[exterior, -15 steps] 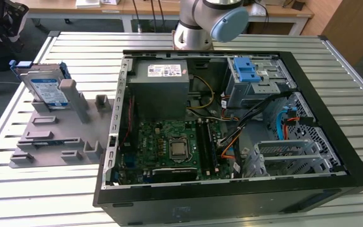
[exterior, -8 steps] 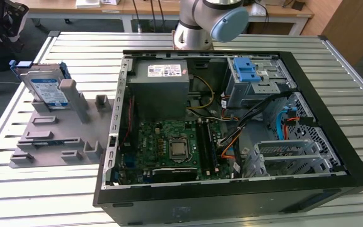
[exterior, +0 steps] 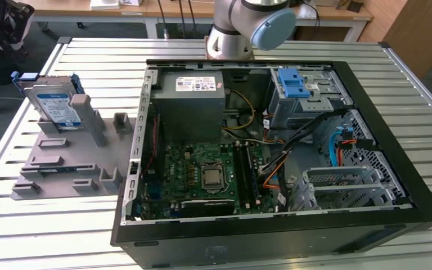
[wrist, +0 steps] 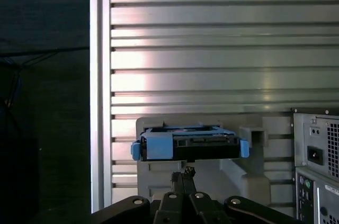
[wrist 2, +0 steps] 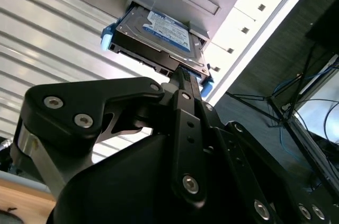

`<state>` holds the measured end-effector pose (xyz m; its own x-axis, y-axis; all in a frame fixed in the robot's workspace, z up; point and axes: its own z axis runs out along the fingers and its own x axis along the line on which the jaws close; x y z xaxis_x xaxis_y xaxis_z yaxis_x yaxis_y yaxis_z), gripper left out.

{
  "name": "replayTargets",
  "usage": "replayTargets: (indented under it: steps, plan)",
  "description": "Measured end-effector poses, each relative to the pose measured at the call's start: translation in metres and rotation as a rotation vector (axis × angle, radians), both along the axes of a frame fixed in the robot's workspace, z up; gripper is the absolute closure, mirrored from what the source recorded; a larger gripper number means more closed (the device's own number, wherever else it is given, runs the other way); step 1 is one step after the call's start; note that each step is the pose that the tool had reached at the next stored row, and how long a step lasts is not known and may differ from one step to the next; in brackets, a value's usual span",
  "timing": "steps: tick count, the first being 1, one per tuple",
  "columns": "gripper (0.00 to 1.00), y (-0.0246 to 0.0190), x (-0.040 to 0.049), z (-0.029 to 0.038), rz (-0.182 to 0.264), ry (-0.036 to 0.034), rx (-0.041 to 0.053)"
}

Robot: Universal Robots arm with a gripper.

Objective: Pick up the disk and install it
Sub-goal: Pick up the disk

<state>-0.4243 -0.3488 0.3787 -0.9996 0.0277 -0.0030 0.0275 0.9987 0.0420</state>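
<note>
On the grey holder (exterior: pixel 66 163), the disk (exterior: pixel 56 107) leans, long axis sloping.

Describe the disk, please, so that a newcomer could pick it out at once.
Find the open computer case, then the grey fixture plate to the exterior view's left. The disk stands propped at its far corner: silver, blue-labelled and blue-framed among plain grey blocks.

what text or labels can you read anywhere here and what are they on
On the flat silver hard disk with the blue plastic frame, the white-and-blue label: printed, too small to read.
On the big grey metal power-supply box, the white sticker: printed, too small to read.
On the green circuit board in the open black computer case: markings too small to read.
No text here reads clearly enough to quote.
</note>
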Motion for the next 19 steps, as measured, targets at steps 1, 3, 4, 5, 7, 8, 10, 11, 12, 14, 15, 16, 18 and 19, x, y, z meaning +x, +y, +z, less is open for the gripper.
replayTargets:
  steps: [1,3,4,5,7,8,10,11,12,14,15,16,18,19]
  plan:
    - [0.89,0.0000,-0.0001,0.0000,0.015,0.0000,-0.0002]
    - [0.89,0.0000,-0.0003,-0.0001,0.048,0.0000,-0.0008]
    - [0.89,0.0000,-0.0003,-0.0001,0.064,-0.0001,-0.0018]
    - [0.89,0.0000,-0.0004,-0.0002,0.080,-0.0003,-0.0031]
    - [0.89,0.0000,-0.0004,-0.0001,0.109,0.0000,-0.0052]
    - [0.89,0.0000,-0.0004,0.0000,0.124,0.0002,-0.0058]
    - [0.89,0.0000,-0.0004,-0.0001,0.149,-0.0001,-0.0060]
    - [0.89,0.0000,-0.0004,-0.0001,0.161,-0.0001,-0.0061]
    - [0.89,0.0000,-0.0004,-0.0001,0.174,-0.0001,-0.0060]
    - [0.89,0.0001,-0.0005,-0.0001,0.201,-0.0002,-0.0060]
    - [0.89,0.0001,-0.0004,-0.0002,0.216,-0.0004,-0.0060]
    - [0.89,0.0000,-0.0004,-0.0002,0.233,-0.0004,-0.0060]
    - [0.89,0.0000,-0.0004,-0.0004,0.270,-0.0004,-0.0060]
    - [0.89,0.0000,-0.0004,-0.0005,0.288,-0.0005,-0.0060]
